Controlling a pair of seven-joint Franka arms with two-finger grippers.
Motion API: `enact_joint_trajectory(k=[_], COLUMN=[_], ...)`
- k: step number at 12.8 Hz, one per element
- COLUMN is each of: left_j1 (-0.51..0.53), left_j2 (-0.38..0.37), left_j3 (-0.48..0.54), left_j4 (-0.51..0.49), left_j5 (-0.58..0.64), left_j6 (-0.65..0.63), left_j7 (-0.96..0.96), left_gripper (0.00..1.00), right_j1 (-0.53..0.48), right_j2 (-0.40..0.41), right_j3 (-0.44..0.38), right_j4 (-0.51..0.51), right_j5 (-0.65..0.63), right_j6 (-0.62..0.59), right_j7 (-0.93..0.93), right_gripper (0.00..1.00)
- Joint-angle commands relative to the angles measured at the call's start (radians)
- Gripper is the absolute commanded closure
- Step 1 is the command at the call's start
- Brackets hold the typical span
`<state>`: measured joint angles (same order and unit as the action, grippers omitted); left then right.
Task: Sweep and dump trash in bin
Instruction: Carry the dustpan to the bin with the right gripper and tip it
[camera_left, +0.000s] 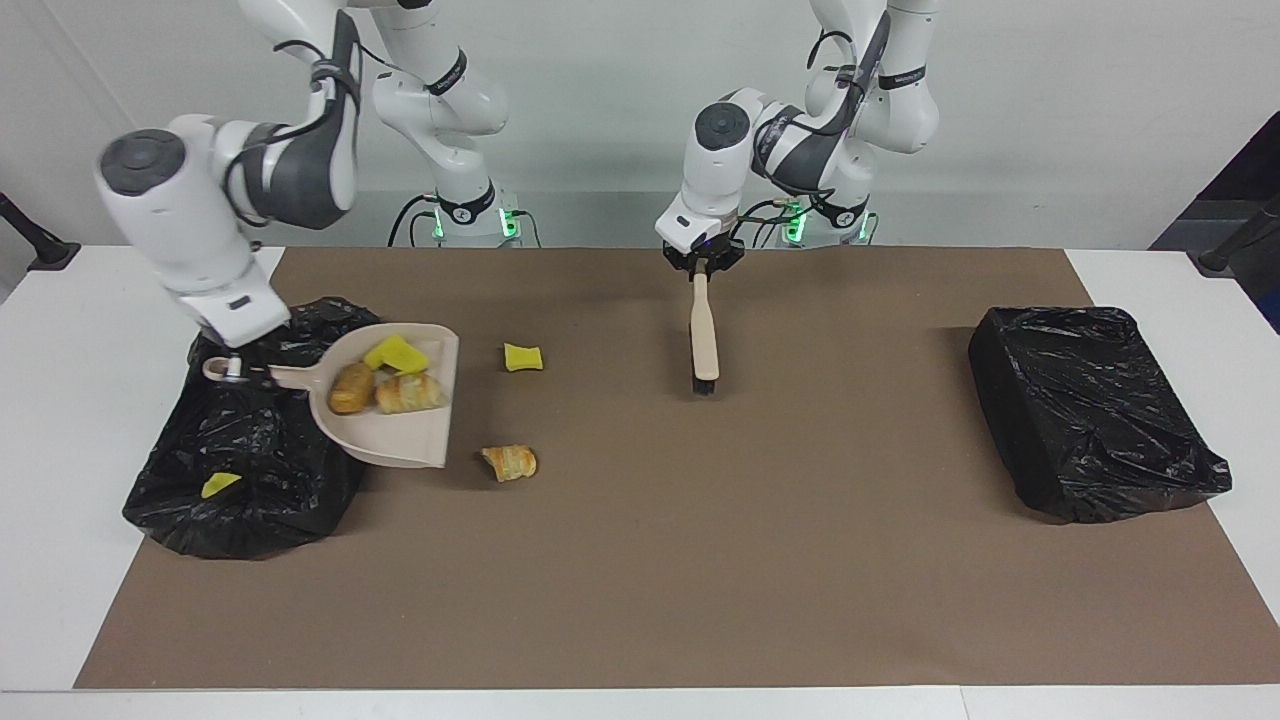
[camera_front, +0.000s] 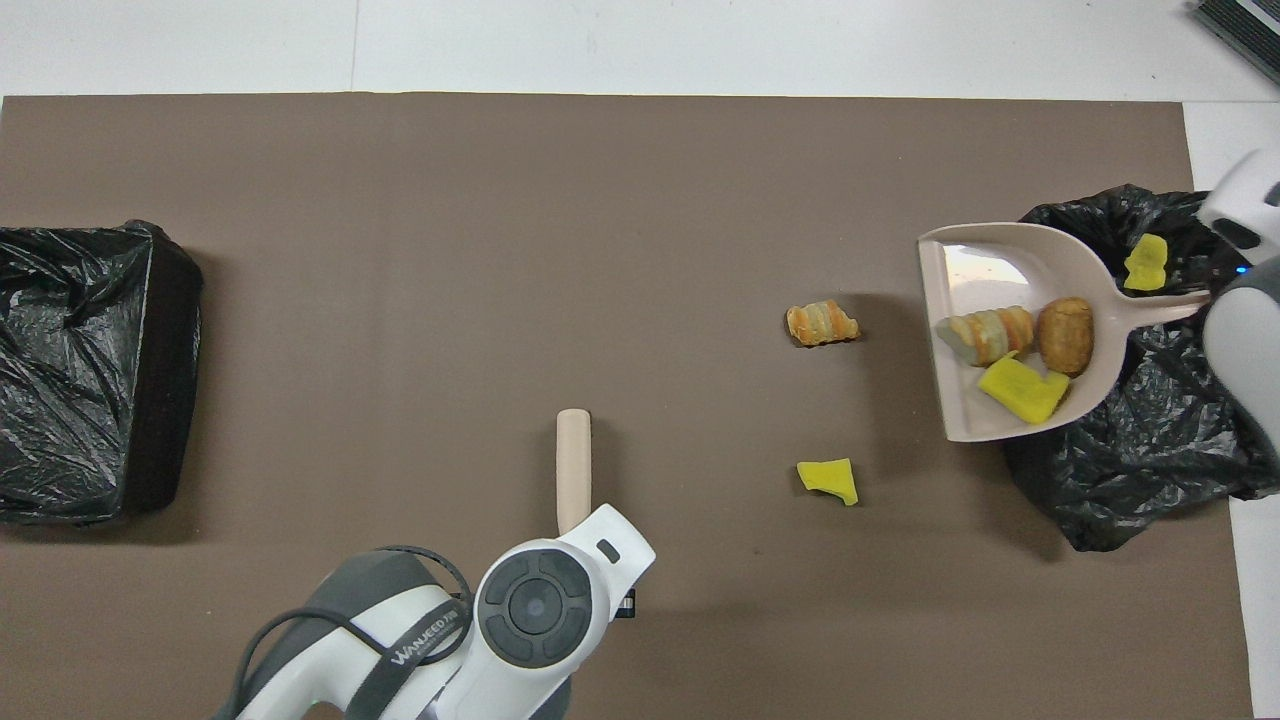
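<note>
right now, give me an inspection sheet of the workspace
surface: brown mat on white table.
job's things: beige plastic dustpan carrying yellow sponge chunk and two pastry pieces, over black-lined bin at the right arm's end; yellow bit in that bin; loose sponge chunk and striped pastry piece on mat.
clutter: second black-bagged bin.
grippers: right gripper shut on dustpan handle; left gripper shut on beige brush.
cables: at arm bases.
surroundings: white wall.
</note>
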<state>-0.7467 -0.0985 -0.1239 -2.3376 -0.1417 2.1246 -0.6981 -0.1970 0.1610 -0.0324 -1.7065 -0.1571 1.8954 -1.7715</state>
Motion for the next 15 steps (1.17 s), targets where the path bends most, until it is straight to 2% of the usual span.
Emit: enact_joint_trajectory(k=[1, 3, 6, 8, 10, 11, 12, 13, 14, 15], left_j1=[-0.04, -0.074, -0.074, -0.074, -0.074, -0.074, -0.074, -0.074, -0.068, -0.062], left_j2=[-0.018, -0.009, -0.009, -0.003, -0.003, -0.001, -0.001, -0.001, 0.008, 0.011], left_j3=[0.013, 0.015, 0.015, 0.015, 0.015, 0.013, 0.015, 0.015, 0.016, 0.018], left_j4=[-0.051, -0.069, -0.08, -0.08, -0.081, -0.083, -0.083, -0.081, -0.077, -0.069], left_j5=[0.007, 0.007, 0.007, 0.007, 0.007, 0.007, 0.005, 0.005, 0.005, 0.007], left_j6=[0.081, 0.098, 0.127, 0.133, 0.135, 0.137, 0.138, 0.141, 0.141, 0.138], left_j7=[-0.063, -0.109, -0.107, -0.11, -0.139, -0.144, -0.146, -0.15, -0.159, -0.158], left_gripper=[1.0, 1.0, 1.0, 1.0, 1.0, 0.94, 0.87, 0.69, 0.23, 0.0], right_j1=[-0.114, -0.156, -0.157, -0.127, -0.04, -0.032, -0.039, -0.051, -0.076, -0.096], right_j2=[-0.031, -0.06, -0.093, -0.142, -0.188, -0.199, -0.201, -0.201, -0.201, -0.201], right_j3=[0.0, 0.003, 0.005, 0.008, 0.011, 0.011, 0.011, 0.008, 0.003, 0.005], right_j4=[0.05, 0.056, 0.022, -0.062, -0.142, -0.157, -0.157, -0.157, -0.153, -0.142], right_j5=[-0.051, -0.167, -0.388, -0.485, -0.615, -0.643, -0.657, -0.683, -0.705, -0.71], right_j6=[-0.029, -0.025, -0.012, -0.01, -0.018, -0.021, -0.019, -0.007, -0.006, -0.004], right_j7=[-0.095, -0.112, -0.062, 0.07, 0.203, 0.214, 0.211, 0.207, 0.207, 0.205], right_gripper=[1.0, 1.0, 1.0, 1.0, 1.0, 1.0, 1.0, 1.0, 1.0, 1.0])
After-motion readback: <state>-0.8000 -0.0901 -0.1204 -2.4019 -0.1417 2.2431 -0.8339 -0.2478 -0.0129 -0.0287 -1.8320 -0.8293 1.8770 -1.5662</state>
